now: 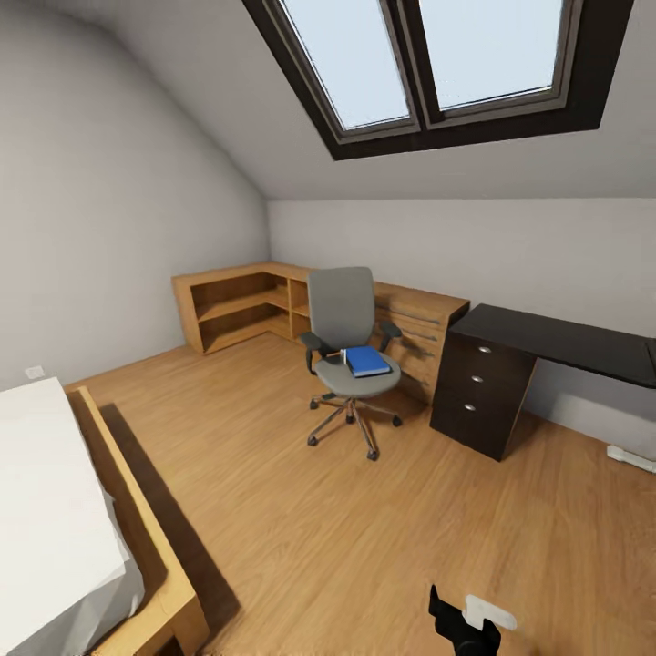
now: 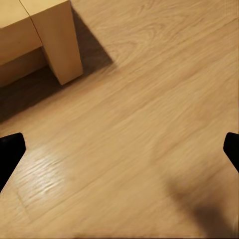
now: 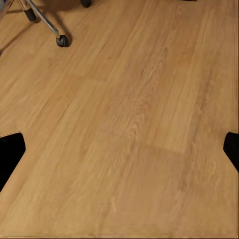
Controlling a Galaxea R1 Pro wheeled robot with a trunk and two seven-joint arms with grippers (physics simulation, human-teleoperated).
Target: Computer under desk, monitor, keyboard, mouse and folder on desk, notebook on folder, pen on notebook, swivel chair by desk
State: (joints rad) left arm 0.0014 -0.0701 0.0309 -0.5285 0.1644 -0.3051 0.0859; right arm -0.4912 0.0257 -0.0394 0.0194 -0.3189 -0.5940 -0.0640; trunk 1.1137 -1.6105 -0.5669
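The grey swivel chair stands on the wood floor in the middle of the room, left of the desk. On its seat lies the blue folder, with a small light item beside it, too small to identify. The desk's black top runs off the right edge, above its dark drawer unit. My left gripper is open over bare floor near the bed frame's leg. My right gripper is open over the floor, a chair caster ahead of it. Computer, monitor, keyboard, mouse and notebook are out of view.
A bed with a wooden frame fills the near left. A light-wood shelf and dresser unit lines the back wall behind the chair. A white object lies on the floor under the desk. Wide floor lies between me and the chair.
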